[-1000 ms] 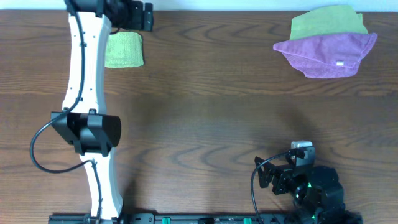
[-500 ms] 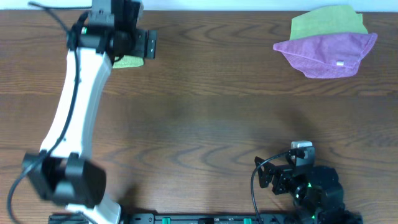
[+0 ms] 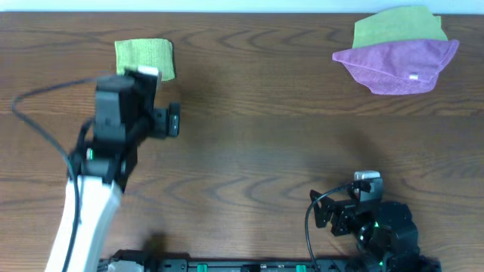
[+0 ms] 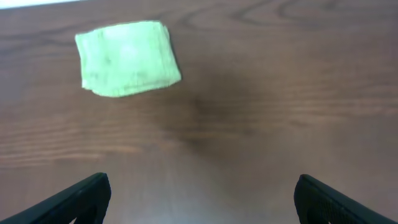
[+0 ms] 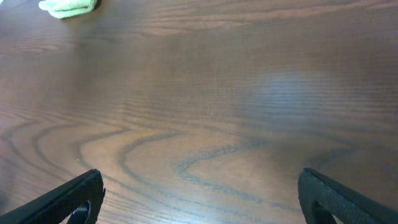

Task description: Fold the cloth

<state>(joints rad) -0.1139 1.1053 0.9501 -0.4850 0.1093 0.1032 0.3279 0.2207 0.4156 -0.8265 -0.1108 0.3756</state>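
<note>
A small lime-green cloth [image 3: 144,59] lies folded into a neat square at the far left of the table. It shows in the left wrist view [image 4: 127,58] and, tiny, at the top left of the right wrist view [image 5: 68,6]. My left gripper [image 3: 138,79] is just in front of the cloth and clear of it. Its jaws stand wide open and empty [image 4: 199,190]. My right gripper [image 3: 361,189] rests near the front right edge, open and empty [image 5: 199,186], over bare wood.
A purple cloth [image 3: 397,64] lies crumpled at the far right, partly on top of another green cloth [image 3: 397,26]. The left arm's white link [image 3: 83,211] runs along the front left. The wooden table [image 3: 257,128] lies between the arms.
My left arm has pulled back from over the folded green cloth toward the front of the table, leaving the cloth uncovered. The right arm has not moved.
</note>
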